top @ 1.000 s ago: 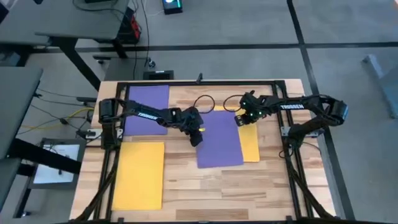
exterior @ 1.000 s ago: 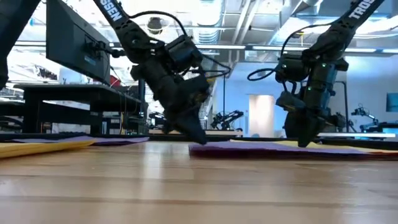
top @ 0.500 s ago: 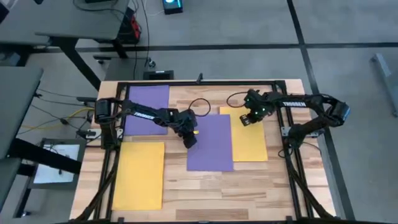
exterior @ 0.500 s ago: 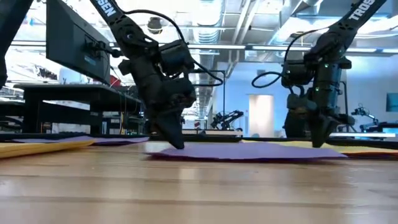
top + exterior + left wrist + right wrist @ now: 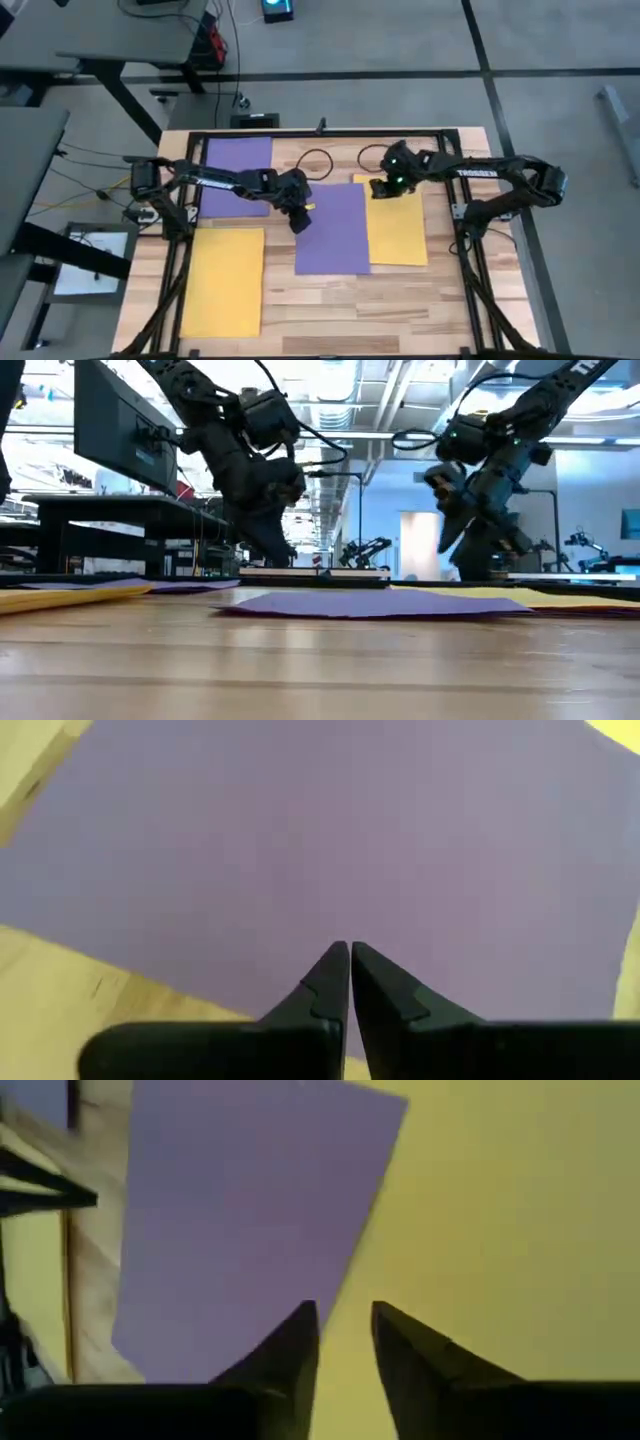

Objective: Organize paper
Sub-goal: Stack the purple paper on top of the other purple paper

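A purple sheet [image 5: 332,228] lies flat in the middle of the table, its right edge over a yellow sheet [image 5: 400,222]. My left gripper [image 5: 299,224] hangs shut just above the purple sheet's left edge [image 5: 200,870], clear of it in the low view [image 5: 283,560]. My right gripper [image 5: 381,190] is tilted and a little open above the far end of the two sheets, where the purple edge [image 5: 360,1230] meets the yellow [image 5: 500,1210]. It touches neither.
A second purple sheet [image 5: 238,175] lies at the far left and a second yellow sheet [image 5: 222,282] at the near left. A black cable loop [image 5: 322,162] hangs in the air from each arm. A black frame [image 5: 460,230] borders the table.
My left gripper has dragged the middle purple sheet toward the table's left, uncovering most of the yellow sheet, and has then risen off it. My right gripper has lifted from the sheets, tipped over and moved a little left.
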